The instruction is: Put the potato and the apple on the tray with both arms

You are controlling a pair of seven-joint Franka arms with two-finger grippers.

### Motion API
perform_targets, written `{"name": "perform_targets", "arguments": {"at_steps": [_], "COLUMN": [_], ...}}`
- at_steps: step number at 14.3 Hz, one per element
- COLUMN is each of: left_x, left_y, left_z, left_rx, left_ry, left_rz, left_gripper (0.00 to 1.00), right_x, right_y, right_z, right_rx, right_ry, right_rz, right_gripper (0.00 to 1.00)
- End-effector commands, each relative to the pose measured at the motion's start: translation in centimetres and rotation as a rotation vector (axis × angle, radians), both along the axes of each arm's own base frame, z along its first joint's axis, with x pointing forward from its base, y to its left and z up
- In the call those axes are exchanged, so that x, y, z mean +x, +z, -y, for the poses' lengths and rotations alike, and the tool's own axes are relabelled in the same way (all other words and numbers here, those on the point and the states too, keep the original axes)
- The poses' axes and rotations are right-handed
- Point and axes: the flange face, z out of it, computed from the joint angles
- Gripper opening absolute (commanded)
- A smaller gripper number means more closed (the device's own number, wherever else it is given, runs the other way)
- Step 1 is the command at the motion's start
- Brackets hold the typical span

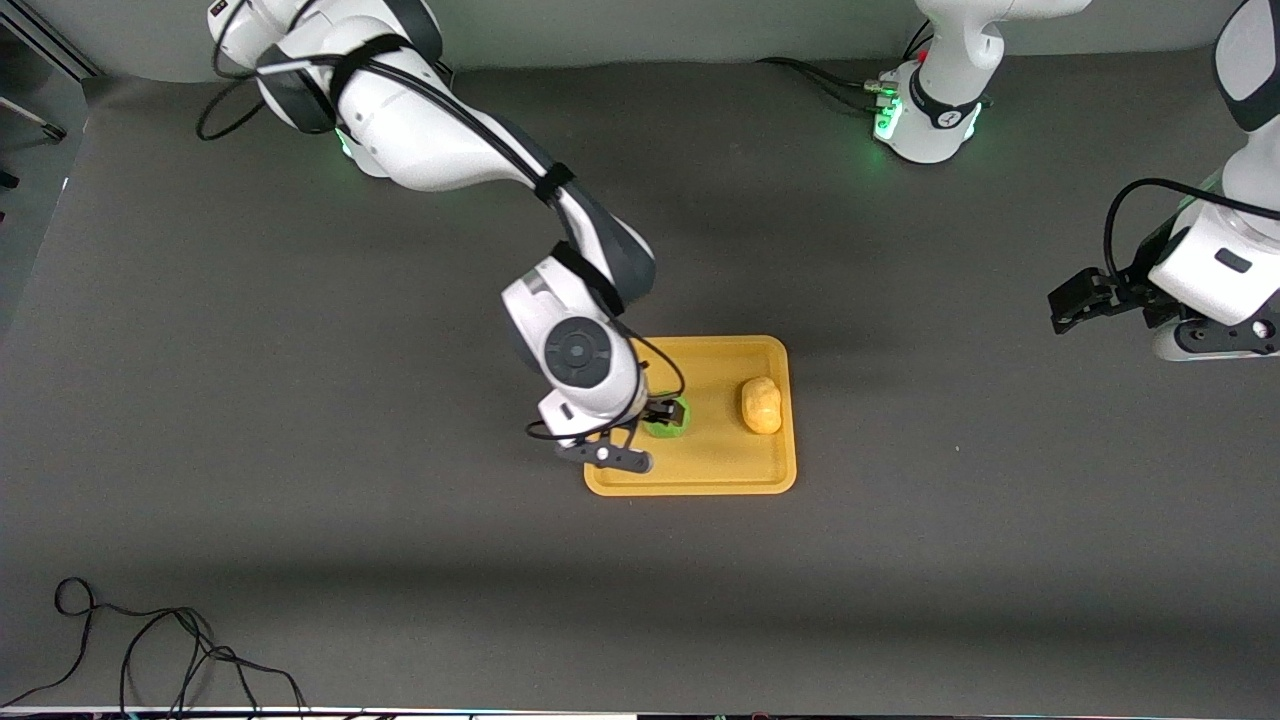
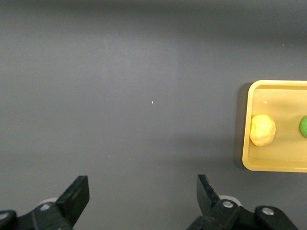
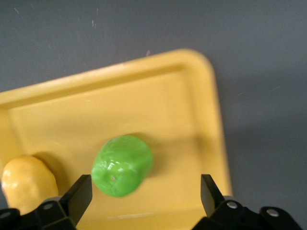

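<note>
The yellow-orange tray (image 1: pixel 720 470) lies mid-table. The potato (image 1: pixel 761 405) lies on it, toward the left arm's end. The green apple (image 1: pixel 668 418) lies on it, toward the right arm's end. My right gripper (image 1: pixel 657 412) hangs just over the apple, open. In the right wrist view the apple (image 3: pixel 122 165) sits on the tray (image 3: pixel 201 96) between the spread fingers of the right gripper (image 3: pixel 146 187), touching neither, with the potato (image 3: pixel 26 182) beside it. My left gripper (image 1: pixel 1075 300) is open and empty over bare table at its own end; its wrist view shows the gripper (image 2: pixel 142 184), tray (image 2: pixel 247 158), potato (image 2: pixel 263 130) and apple (image 2: pixel 304 126).
A loose black cable (image 1: pixel 150 650) lies on the dark grey table at the corner nearest the front camera, toward the right arm's end. The arms' green-lit bases (image 1: pixel 925 120) stand along the table's edge farthest from the front camera.
</note>
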Motion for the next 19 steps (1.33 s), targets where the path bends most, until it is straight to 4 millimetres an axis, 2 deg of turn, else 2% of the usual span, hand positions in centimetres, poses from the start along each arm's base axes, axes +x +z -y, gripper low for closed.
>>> {"name": "perform_targets", "arguments": {"at_steps": [1,2,4,6,7,9,10,13,14,19], "left_x": [0.1,0.0,-0.3,-0.6,-0.7,-0.7,-0.7,-1.0,-1.0,-1.4], "left_y": [0.5,0.5,0.7,1.0,1.1,1.0,1.1,1.1,1.1,2.0], "left_z": [-2.5,-2.7,-3.0,-2.9,-2.9,-2.8,-2.7,-2.5,-2.3,-2.6], "left_rx": [-0.006,-0.006,-0.005,-0.005,-0.005,-0.003,-0.005,-0.003,-0.003,-0.001], "left_ry": [-0.03,-0.033,-0.028,-0.029,-0.031,-0.034,-0.035,-0.046,-0.049,-0.044], "left_rz": [-0.013,-0.016,-0.031,-0.037,-0.042,-0.044,-0.044,-0.055,-0.056,-0.03], "left_gripper": [1.0,1.0,1.0,1.0,1.0,1.0,1.0,1.0,1.0,1.0], "right_x": [1.6,2.5,2.2,2.6,2.3,1.5,1.2,1.4,1.6,1.6], "right_y": [8.0,10.7,14.2,17.7,20.1,24.5,26.0,26.3,26.0,25.1], "right_z": [8.0,11.3,15.7,22.1,24.5,28.5,29.5,34.0,34.6,35.1], "right_rx": [0.013,0.018,-0.03,-0.062,-0.07,-0.079,-0.088,-0.099,-0.103,-0.101], "right_ry": [0.092,0.07,0.159,0.202,0.203,0.194,0.201,0.272,0.268,0.256], "right_rz": [-0.049,-0.032,0.017,0.032,0.042,0.072,0.091,0.072,0.066,0.045], "right_gripper": [1.0,1.0,1.0,1.0,1.0,1.0,1.0,1.0,1.0,1.0]}}
